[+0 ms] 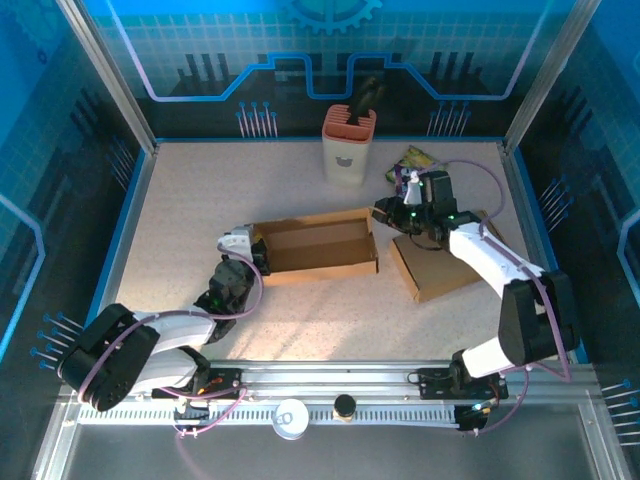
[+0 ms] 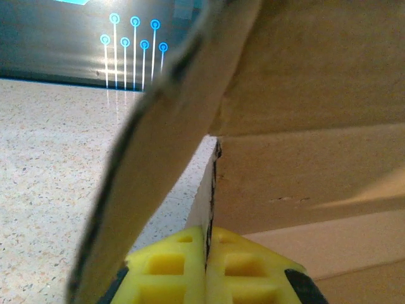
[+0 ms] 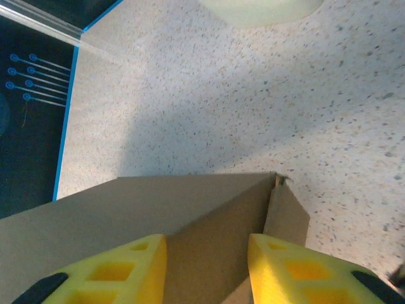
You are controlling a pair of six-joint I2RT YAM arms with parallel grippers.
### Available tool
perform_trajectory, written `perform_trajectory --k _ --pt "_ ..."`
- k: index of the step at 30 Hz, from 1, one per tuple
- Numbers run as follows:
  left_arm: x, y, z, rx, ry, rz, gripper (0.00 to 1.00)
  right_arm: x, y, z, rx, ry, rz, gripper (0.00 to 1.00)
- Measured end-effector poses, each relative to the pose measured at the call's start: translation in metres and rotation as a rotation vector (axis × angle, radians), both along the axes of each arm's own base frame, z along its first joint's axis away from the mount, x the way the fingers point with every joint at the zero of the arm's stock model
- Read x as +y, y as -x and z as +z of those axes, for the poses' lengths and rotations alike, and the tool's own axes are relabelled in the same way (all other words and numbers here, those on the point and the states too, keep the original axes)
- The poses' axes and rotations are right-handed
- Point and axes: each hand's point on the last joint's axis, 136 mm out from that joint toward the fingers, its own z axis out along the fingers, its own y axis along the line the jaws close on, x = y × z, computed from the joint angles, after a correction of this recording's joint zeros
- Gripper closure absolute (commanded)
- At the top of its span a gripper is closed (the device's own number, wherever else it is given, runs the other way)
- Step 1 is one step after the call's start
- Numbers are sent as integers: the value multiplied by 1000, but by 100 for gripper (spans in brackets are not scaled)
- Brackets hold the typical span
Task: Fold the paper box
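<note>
A brown paper box (image 1: 318, 247) lies mid-table, long and open-topped, with its walls partly raised. At the box's left end sits my left gripper (image 1: 244, 244). In the left wrist view its yellow fingers (image 2: 171, 266) are pressed together on the thin edge of a box wall (image 2: 304, 171), and a curved flap (image 2: 152, 158) leans across the left side. My right gripper (image 1: 384, 213) hovers at the box's right end. It is open (image 3: 207, 247), and the corner of the box wall (image 3: 190, 209) stands between its fingers without touching them.
A second flat cardboard piece (image 1: 440, 268) lies under the right arm. A cream and pink holder (image 1: 347, 145) with a dark tool stands at the back. A green packet (image 1: 413, 159) lies to its right. Dark and blue printed panels enclose the table.
</note>
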Motion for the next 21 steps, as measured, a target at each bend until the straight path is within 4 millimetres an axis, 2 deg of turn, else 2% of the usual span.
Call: perform_trajectory --k 6,10,15,18,21 --pt "-10 2 0 -9 -20 -34 100 -25 14 18 -22 7 -86 59" --pt "-11 2 0 -11 -21 -37 100 -40 22 21 -13 4 -147 59" --pt "-12 2 0 -13 -21 -37 100 -50 46 38 -28 -20 -214 58" --pt "-12 1 -1 -16 -20 -33 100 -45 68 59 -40 -64 -259 55" --pt "-13 1 -1 -20 -19 -29 100 -21 100 77 -40 -144 -271 55"
